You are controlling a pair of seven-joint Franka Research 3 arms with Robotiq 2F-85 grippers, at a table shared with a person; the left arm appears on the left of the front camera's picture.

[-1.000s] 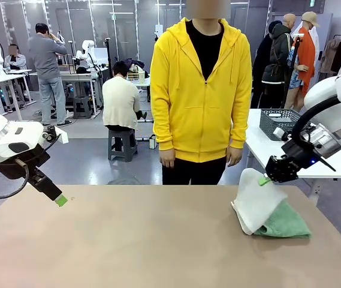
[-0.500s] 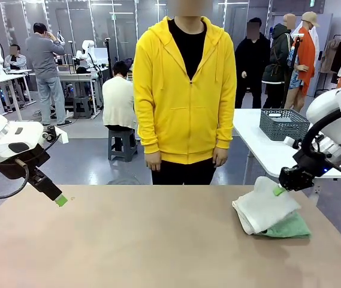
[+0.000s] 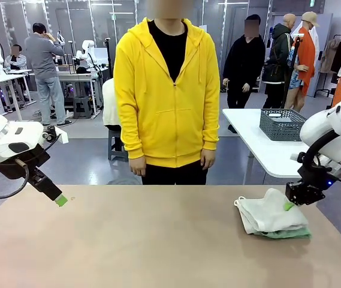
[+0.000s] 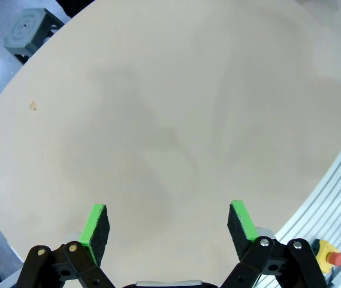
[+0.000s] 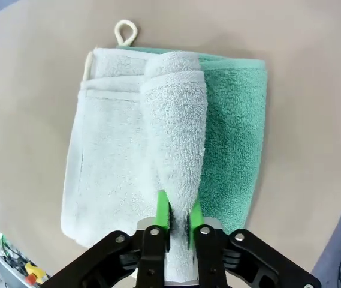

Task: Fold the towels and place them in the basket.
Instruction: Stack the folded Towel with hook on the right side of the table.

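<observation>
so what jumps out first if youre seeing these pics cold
The right gripper is shut on a raised fold of the cream towel, which lies on the mint green towel at the table's right side. Across the table stands a person in a yellow hoodie. The left gripper hangs open over bare tabletop, and a dark grey basket sits on a white table behind.

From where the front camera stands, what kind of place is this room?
Probably a robotics lab or data-collection hall: other white robot arms stand at work tables behind, people sit and walk among them, and a dark grey lattice plastic basket waits on a white side table.
</observation>
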